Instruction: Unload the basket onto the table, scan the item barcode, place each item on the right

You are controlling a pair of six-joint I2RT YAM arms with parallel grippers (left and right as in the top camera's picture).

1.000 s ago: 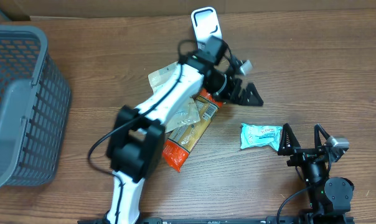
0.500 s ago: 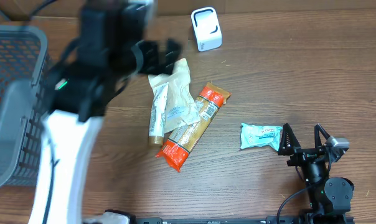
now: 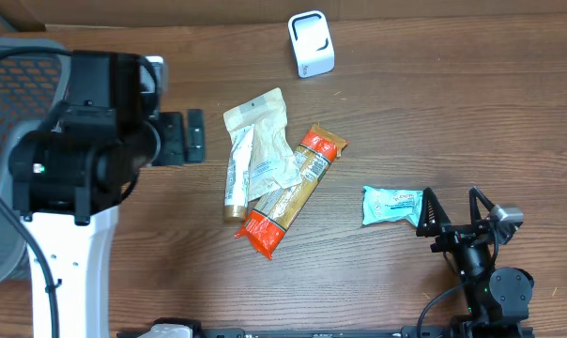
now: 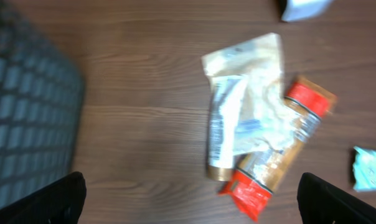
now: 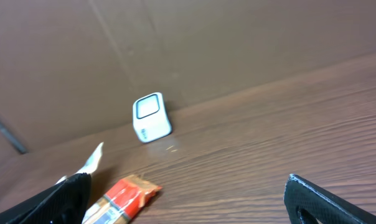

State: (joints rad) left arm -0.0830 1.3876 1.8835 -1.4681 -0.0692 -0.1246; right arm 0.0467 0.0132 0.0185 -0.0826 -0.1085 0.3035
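A white barcode scanner (image 3: 312,43) stands at the table's far edge, also seen as the scanner (image 5: 152,117) in the right wrist view. Mid-table lies a pile of items: a cream pouch (image 3: 257,117), a white tube (image 3: 237,174) and an orange-red bar packet (image 3: 288,197) with a barcode strip near its upper end. A teal packet (image 3: 392,205) lies apart on the right. My left gripper (image 3: 185,137) hangs open and empty, high above the table left of the pile; its view shows the pile (image 4: 256,130) below. My right gripper (image 3: 452,214) stands open just right of the teal packet.
A grey mesh basket (image 3: 2,56) stands at the left edge, largely hidden under my left arm (image 3: 77,169); its wall (image 4: 26,124) fills the left of the left wrist view. A brown cardboard wall (image 5: 175,43) runs behind the scanner.
My left arm has swung away from the scanner and the pile, leftward to beside the basket, gripper empty. The items lie where they were. The right arm has barely shifted.
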